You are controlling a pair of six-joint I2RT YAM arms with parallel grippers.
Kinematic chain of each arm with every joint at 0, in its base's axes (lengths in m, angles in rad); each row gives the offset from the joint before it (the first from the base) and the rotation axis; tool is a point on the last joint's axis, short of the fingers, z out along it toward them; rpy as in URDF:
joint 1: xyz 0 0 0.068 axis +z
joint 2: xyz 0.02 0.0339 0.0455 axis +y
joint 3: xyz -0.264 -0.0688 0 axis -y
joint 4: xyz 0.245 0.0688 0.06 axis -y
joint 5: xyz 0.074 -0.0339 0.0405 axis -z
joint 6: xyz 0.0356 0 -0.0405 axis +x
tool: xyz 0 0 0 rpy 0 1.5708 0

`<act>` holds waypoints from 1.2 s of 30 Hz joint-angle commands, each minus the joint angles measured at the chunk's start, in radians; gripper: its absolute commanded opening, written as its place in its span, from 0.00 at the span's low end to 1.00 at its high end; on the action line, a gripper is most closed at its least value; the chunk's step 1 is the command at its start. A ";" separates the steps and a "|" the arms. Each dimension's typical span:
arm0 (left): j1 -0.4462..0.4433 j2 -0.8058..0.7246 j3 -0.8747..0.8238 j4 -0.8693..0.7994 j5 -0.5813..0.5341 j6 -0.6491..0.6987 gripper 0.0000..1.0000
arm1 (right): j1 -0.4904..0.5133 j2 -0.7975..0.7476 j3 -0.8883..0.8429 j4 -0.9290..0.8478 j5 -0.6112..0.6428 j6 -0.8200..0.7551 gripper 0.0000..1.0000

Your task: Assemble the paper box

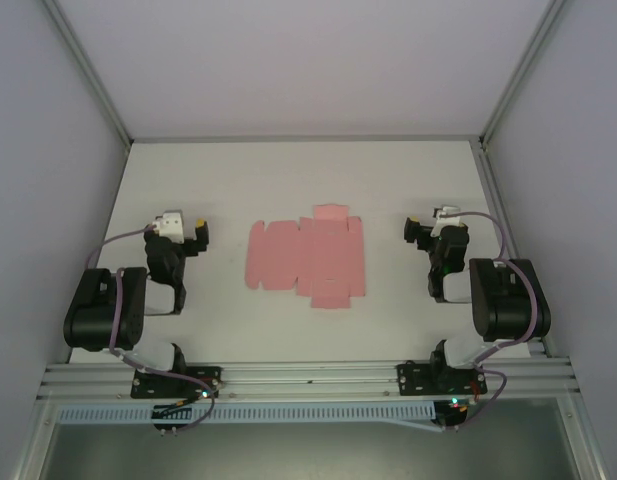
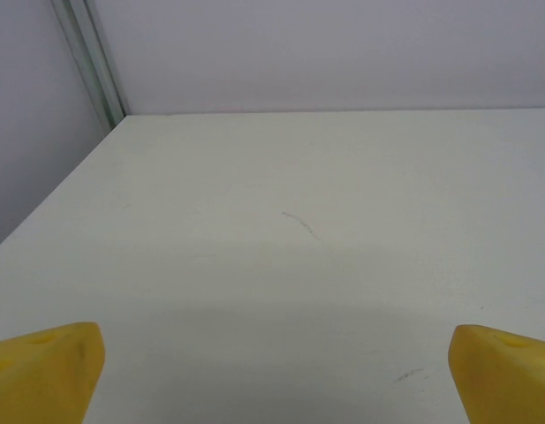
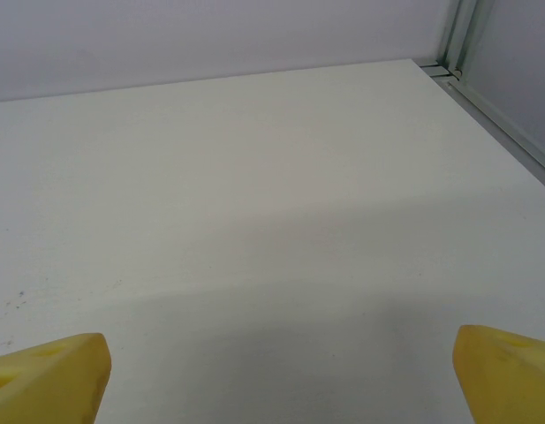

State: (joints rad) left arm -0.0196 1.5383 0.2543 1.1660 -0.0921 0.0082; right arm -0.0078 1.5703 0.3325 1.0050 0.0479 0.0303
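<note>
The left gripper has its yellow fingertips spread wide and grips nothing; the right gripper is spread just as wide, its pads equally bare; between the two arms, well apart from both, the paper box lies flat on the white table as an unfolded pink die-cut sheet; creases divide it into panels, and small flaps jut from its far and near edges.
</note>
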 commanded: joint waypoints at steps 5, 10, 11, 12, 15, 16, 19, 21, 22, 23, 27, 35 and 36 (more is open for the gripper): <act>-0.003 0.004 0.018 0.004 0.012 0.024 1.00 | 0.001 -0.007 0.005 0.010 -0.001 0.013 1.00; -0.003 0.003 0.017 0.005 0.014 0.024 1.00 | 0.002 -0.010 0.001 0.013 -0.003 0.011 1.00; -0.003 0.003 0.016 0.006 0.014 0.024 1.00 | 0.000 -0.012 0.000 0.014 0.000 0.014 1.00; -0.003 0.002 0.014 0.010 0.014 0.024 1.00 | 0.001 -0.013 0.001 0.015 0.018 0.021 1.00; -0.003 -0.054 0.057 -0.108 -0.014 0.018 1.00 | 0.001 -0.046 0.008 -0.025 0.050 0.032 1.00; -0.002 -0.079 0.075 -0.159 -0.020 0.018 1.00 | 0.001 -0.063 0.012 -0.048 0.048 0.030 1.00; -0.004 -0.135 0.115 -0.288 -0.041 0.006 1.00 | 0.003 -0.134 0.048 -0.173 0.035 0.022 1.00; -0.004 -0.175 0.165 -0.424 -0.052 -0.036 1.00 | 0.013 -0.182 0.094 -0.298 0.051 0.024 1.00; -0.003 -0.195 0.187 -0.481 -0.055 -0.066 1.00 | 0.018 -0.205 0.118 -0.361 0.058 0.033 1.00; -0.003 -0.215 0.206 -0.532 -0.040 -0.093 1.00 | 0.024 -0.224 0.144 -0.423 0.072 0.046 1.00; -0.011 -0.279 0.296 -0.722 0.050 -0.234 1.00 | 0.096 -0.268 0.289 -0.731 0.102 0.083 1.00; -0.153 -0.289 0.500 -1.163 0.169 -0.436 1.00 | 0.276 -0.226 0.560 -1.231 0.038 0.313 0.97; -0.170 -0.284 0.514 -1.200 0.180 -0.455 1.00 | 0.299 -0.222 0.569 -1.239 -0.004 0.327 0.95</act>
State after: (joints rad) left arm -0.1471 1.2617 0.7307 0.1913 0.0147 -0.3325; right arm 0.2508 1.3262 0.8680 -0.0154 0.1184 0.2390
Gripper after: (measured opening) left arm 0.997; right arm 0.960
